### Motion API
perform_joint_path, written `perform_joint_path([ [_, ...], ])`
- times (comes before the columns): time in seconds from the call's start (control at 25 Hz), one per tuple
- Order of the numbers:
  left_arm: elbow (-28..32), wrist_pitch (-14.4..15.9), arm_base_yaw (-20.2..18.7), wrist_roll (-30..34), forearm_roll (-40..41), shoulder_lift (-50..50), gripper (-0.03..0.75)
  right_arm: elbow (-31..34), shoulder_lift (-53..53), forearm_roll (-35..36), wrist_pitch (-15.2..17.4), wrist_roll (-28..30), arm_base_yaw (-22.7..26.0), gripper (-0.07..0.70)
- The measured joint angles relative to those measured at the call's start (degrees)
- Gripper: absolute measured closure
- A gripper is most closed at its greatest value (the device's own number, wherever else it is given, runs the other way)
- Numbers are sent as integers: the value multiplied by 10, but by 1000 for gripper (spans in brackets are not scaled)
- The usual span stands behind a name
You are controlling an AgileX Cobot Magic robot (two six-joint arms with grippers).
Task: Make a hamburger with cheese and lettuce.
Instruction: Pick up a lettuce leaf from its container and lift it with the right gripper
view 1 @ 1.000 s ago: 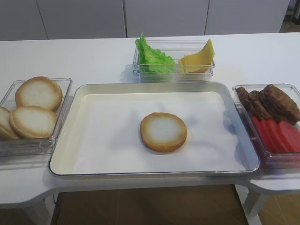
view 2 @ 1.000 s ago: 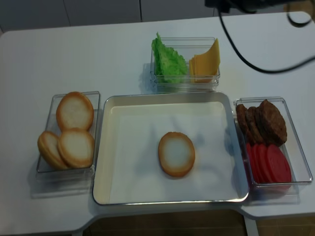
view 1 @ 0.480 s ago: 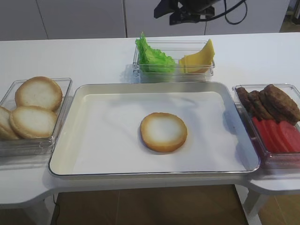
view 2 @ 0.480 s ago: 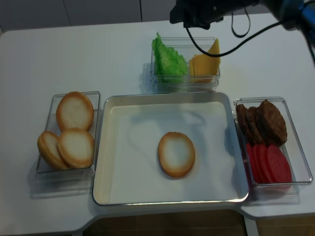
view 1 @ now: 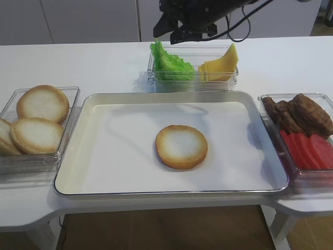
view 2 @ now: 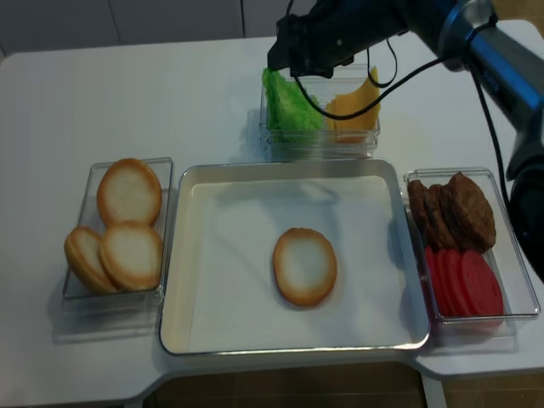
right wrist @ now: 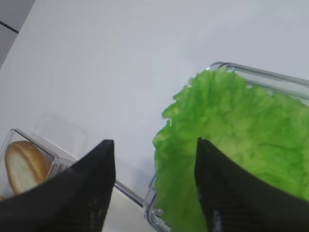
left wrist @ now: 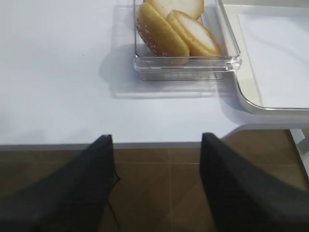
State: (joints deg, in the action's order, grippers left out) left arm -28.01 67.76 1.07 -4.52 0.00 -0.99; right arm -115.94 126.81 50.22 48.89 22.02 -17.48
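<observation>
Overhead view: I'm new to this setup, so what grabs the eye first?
The black right gripper, open, hangs over the green lettuce, which shares a clear box with the cheese behind the tray. One bun half lies alone mid-tray.

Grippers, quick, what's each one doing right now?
Left gripper: open, empty, off the table's edge.
Right gripper: open, empty, above the crinkled bright green lettuce leaf.
</observation>
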Motion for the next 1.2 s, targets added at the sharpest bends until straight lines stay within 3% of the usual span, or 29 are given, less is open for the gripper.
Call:
perform_joint_path([
  [0.72, 0, 0, 0, 0, 0, 0, 291, 0, 30, -6, -46, 0, -3, 232],
  [1.2, 0, 0, 0, 0, 0, 0, 291, -1, 40, -20, -47, -1, -3, 254],
])
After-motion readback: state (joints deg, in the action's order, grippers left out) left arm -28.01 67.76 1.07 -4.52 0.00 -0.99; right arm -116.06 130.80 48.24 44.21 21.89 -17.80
